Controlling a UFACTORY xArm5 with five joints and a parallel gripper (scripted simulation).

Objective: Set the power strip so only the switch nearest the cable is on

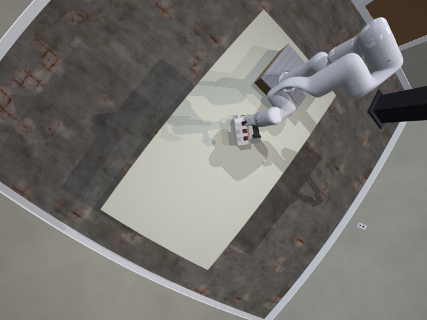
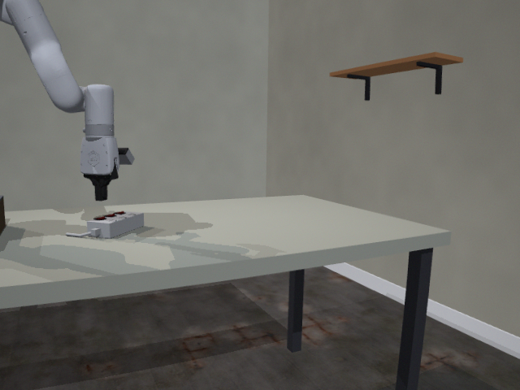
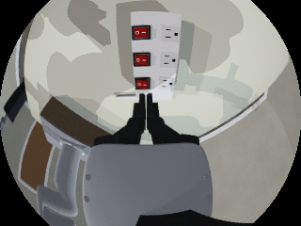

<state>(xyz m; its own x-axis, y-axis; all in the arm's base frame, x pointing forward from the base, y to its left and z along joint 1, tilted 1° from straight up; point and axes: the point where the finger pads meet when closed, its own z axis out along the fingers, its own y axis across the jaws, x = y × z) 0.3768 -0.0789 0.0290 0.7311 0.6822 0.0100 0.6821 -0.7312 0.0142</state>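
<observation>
A white power strip (image 2: 114, 223) lies flat on the cream table, the right way up, with three red rocker switches in a row and a short cable stub (image 2: 77, 234) at its near end. It also shows in the overhead view (image 1: 241, 132) and in the wrist view (image 3: 154, 56). My gripper (image 2: 101, 196) is shut and empty, and hangs well above the cable end of the strip without touching it. In the wrist view my fingertips (image 3: 147, 97) point at the nearest switch (image 3: 142, 82). I cannot tell the switches' positions.
A brown-sided box (image 1: 284, 74) with a grey top stands on the table under the arm's base. A wooden shelf (image 2: 396, 65) hangs on the right wall. The table edge runs well clear of the strip's cable side.
</observation>
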